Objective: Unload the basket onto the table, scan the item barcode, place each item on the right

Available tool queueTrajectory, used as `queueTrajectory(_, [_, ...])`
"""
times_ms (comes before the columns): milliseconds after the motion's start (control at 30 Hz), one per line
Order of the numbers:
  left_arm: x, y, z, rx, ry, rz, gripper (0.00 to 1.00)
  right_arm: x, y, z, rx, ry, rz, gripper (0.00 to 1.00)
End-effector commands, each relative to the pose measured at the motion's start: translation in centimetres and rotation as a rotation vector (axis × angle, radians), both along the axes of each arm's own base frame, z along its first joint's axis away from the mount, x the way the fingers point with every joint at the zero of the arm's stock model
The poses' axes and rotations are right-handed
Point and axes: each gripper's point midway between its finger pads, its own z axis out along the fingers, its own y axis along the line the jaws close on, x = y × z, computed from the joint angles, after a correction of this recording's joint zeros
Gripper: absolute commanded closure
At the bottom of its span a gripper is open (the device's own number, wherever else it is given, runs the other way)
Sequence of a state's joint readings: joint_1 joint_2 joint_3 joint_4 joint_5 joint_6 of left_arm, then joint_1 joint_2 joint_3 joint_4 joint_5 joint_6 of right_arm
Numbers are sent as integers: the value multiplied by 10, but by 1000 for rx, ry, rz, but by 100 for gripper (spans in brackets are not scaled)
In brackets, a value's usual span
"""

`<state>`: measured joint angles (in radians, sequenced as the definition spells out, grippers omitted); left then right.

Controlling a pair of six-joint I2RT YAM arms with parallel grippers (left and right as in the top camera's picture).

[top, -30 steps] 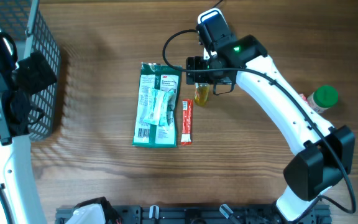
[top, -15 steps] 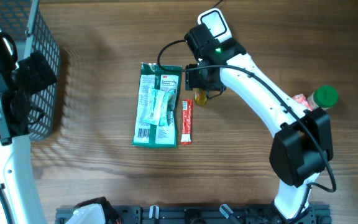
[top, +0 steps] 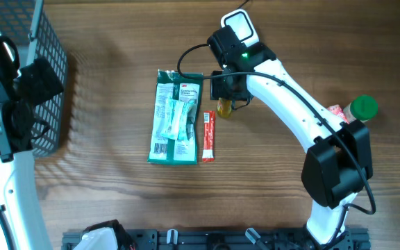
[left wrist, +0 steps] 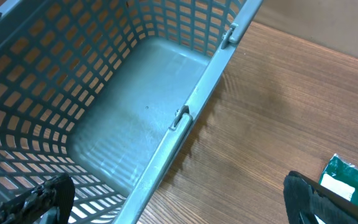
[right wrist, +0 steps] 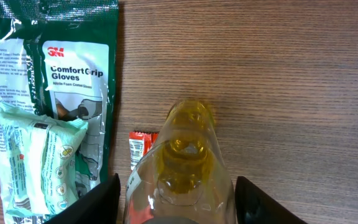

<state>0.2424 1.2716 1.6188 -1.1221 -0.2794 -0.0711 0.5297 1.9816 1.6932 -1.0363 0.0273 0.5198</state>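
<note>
A small clear bottle of yellow liquid (right wrist: 185,162) stands on the wooden table, right of a green 3M gloves pack (right wrist: 51,106). My right gripper (right wrist: 176,200) straddles the bottle with one black finger (right wrist: 101,202) on each side. A thin gap shows between each finger and the glass, so it is open around the bottle. From overhead the bottle (top: 225,107) pokes out under the right gripper (top: 229,90). My left gripper (left wrist: 179,202) hangs wide open over the rim of the basket (left wrist: 185,118), holding nothing. A white barcode scanner is in view.
A red sachet (top: 208,137) lies between the gloves pack (top: 176,117) and the bottle. A green-capped jar (top: 362,109) stands at the right by a small pink packet (top: 334,111). The wire basket (top: 47,76) sits at the far left.
The right wrist has moved down toward the bottle, and its fingers have drawn closer around it. The left arm has not moved.
</note>
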Motion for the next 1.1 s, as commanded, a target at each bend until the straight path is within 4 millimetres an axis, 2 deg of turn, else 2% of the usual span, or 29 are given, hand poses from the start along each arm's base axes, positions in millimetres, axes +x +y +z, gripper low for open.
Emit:
queueTrajectory(0, [0,1,2,7,-2,-5,0,-4,-1,-9,-18,28,-2,42])
queueTrajectory(500, [0,1,2,7,-2,-5,0,-4,-5,-12,-43,27,-5,44])
queueTrajectory(733, [0,1,2,7,-2,-5,0,-4,-5,-13,-44,29,-6,52])
queueTrajectory(833, [0,1,2,7,-2,-5,0,-4,-5,-13,-44,29,-6,45])
queueTrajectory(1067, [0,1,2,7,-2,-5,0,-4,-5,-13,-44,29,-5,44])
